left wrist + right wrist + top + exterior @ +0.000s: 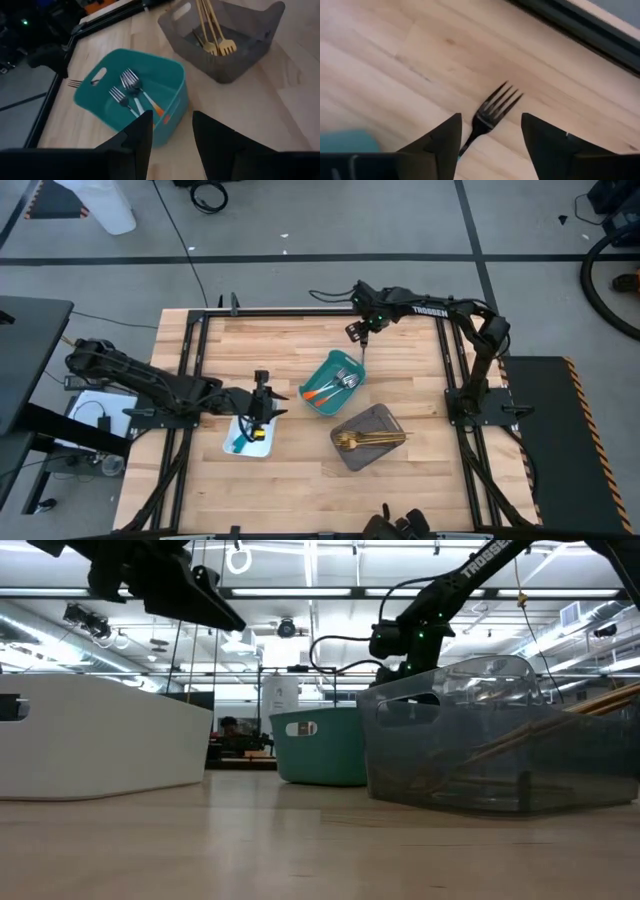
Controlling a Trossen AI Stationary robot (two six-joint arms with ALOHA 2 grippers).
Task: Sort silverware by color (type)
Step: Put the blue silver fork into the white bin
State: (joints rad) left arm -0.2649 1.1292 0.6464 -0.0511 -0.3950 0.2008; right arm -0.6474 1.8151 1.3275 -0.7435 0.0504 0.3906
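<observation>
While the right arm reaches over the table's far edge, the scene reads as follows.

Loose fork: a fork (492, 111) lies flat on the bare wood directly ahead of the right gripper's fingers, tines pointing away from it, its handle running back toward the gap between them; nothing touches it.
Right gripper: the right gripper (490, 131) hangs just above that fork with its fingers about half open and nothing between them.
Teal tray: the teal tray (322, 375) sits just beside the right gripper, on the near side, and holds silver-headed forks (131, 87), at least one with an orange handle.
Grey tray: the grey tray (352, 455) lies farther from the right gripper, beyond the teal one, with gold forks (368, 440) lying in it.
Left gripper: the left gripper (171, 132) hovers over the white tray (232, 445), fingers apart and empty, facing the teal and grey trays.
White tray contents: a teal-handled utensil (241, 440) lies in it, beneath the left gripper.
Table: the wooden table (290, 485) carries all three trays.
</observation>
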